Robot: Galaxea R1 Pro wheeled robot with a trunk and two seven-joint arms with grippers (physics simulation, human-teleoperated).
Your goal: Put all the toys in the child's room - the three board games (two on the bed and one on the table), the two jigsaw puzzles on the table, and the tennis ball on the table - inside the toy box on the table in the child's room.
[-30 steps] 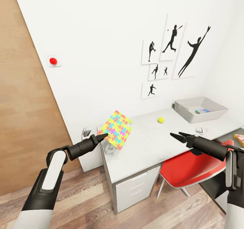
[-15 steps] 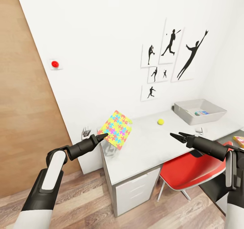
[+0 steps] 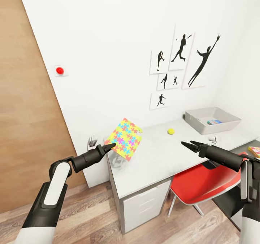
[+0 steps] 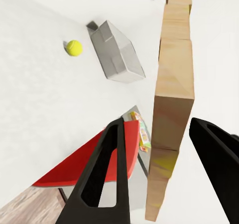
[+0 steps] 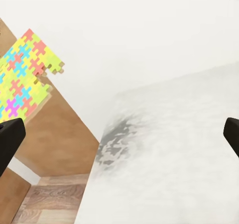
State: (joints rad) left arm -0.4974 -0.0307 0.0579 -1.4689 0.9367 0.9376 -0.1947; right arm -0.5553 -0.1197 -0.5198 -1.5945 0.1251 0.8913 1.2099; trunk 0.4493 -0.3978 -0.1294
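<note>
My left gripper (image 3: 111,144) is shut on one jigsaw puzzle (image 3: 125,138), a bright multicoloured sheet held tilted in the air over the table's left end. The left wrist view shows that sheet edge-on, brown (image 4: 172,109), between the fingers. The right wrist view shows its coloured face (image 5: 25,74). The tennis ball (image 3: 170,131) lies on the light-grey table (image 3: 155,161), further right. The toy box (image 3: 213,120) stands at the table's far right with a small blue box (image 3: 214,121) inside. My right gripper (image 3: 185,143) hangs open and empty above the table's front edge.
A red chair (image 3: 202,179) is tucked under the table below my right arm. A colourful box (image 3: 254,151) lies at the right edge on the darker section. A small white object (image 3: 213,138) sits in front of the toy box. Wooden panelling (image 3: 25,110) stands on the left.
The whole picture has shifted slightly, so the camera has moved. Both arms keep the same pose, and the puzzle stays in the left gripper.
</note>
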